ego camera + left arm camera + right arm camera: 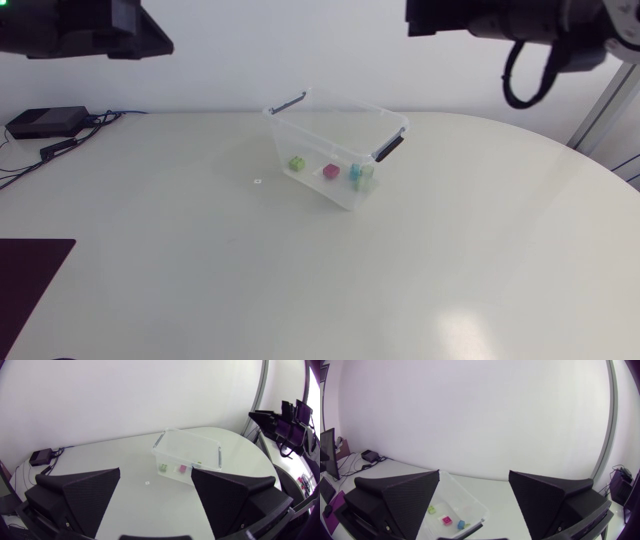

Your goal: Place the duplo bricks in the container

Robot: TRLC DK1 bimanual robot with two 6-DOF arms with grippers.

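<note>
Found the clear container (345,103) near the middle of the tabletop (300,280), upright, with its long axis running diagonally in the head view, from one black handle (288,101) at the far left end to the other handle (390,148) at the near right end. Counted four bricks along its floor, in a row on that same diagonal: a green brick (297,162), a pink brick (331,172), a blue brick (355,172) and a pale brick (367,177) just beside the blue one. Spotted no brick in either claw.

Held the left claw (155,470) spread wide, gripping nothing, raised well above the tabletop and pointed at the container, well apart and ahead of it between the fingers. Held the right claw (474,472) spread just as wide and just as empty, looking nearly level over the container from the near side, with the green, pink and blue bricks in sight below the gap.

Judged neither arm clearly nearer, with the container lying between the two and perhaps a shade closer to the right claw. Judged the task as good as finished, with all the bricks in sight already inside. Noted a small white marker (257,181) on the tabletop just beside the container.
</note>
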